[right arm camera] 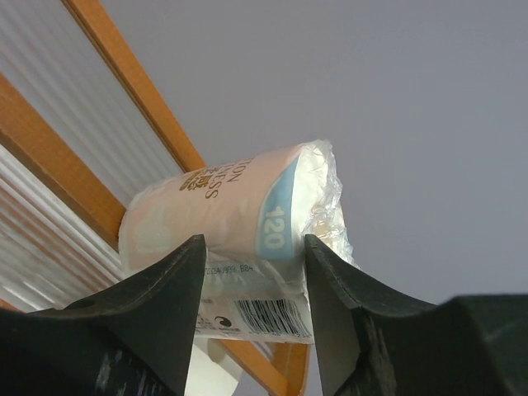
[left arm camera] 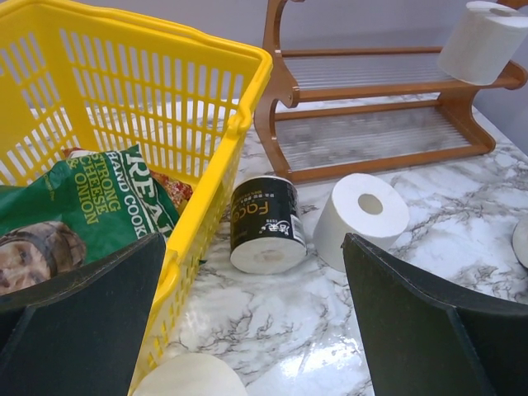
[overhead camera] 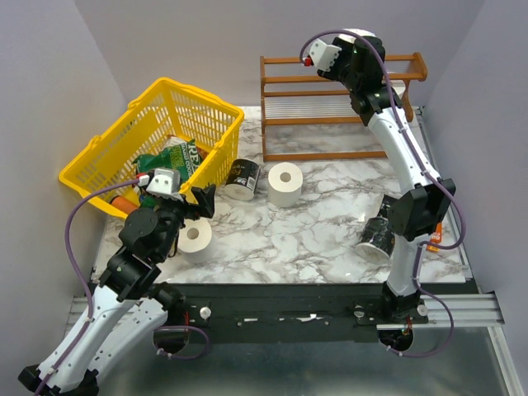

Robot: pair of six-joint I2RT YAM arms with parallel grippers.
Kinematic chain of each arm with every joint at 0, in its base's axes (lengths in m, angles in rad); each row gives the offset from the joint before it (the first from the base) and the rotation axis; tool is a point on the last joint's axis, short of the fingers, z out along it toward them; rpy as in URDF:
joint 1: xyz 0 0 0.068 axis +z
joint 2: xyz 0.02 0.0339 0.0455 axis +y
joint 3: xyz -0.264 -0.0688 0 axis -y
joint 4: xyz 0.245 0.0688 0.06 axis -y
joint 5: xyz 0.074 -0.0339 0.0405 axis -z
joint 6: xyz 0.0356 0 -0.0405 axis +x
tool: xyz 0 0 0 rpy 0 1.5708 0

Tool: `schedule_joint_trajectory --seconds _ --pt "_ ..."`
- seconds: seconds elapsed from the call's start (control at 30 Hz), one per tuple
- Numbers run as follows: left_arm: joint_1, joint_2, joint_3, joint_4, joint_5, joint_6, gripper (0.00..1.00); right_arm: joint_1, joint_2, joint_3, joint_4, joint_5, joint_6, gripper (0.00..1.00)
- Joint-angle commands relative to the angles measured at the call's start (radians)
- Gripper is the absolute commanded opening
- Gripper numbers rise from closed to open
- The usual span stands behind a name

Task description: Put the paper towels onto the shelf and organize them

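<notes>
"120" on wrapped roll [right arm camera: 239,223]; black roll [left arm camera: 264,223], perhaps "Foco"

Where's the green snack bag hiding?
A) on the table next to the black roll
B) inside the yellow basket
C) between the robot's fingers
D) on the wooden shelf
B: the green snack bag lies inside the yellow basket, with the basket's walls around it, not on the shelf or the table.
</notes>
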Motion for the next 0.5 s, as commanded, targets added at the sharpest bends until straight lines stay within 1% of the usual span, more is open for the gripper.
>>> schedule_joint_trajectory --seconds 0.0,0.1,0.3,0.47 --pt "-0.001 0.003 -0.008 0.015 -0.027 0.011 0.99 -0.005 0.028 0.032 0.068 -0.022 -0.003 0.59" --pt "-0.001 0.005 -0.008 0.014 -0.031 0.011 0.99 -0.007 0.031 0.035 0.079 -0.021 0.0 0.6" --pt "-0.001 0.005 -0.007 0.017 -0.027 0.011 0.99 -0.007 0.025 0.039 0.087 -0.045 0.04 0.65" --pt "-0.001 -0.001 -0.008 0.015 -0.029 0.011 0.99 -0.004 0.009 0.03 0.096 -0.045 0.049 0.67"
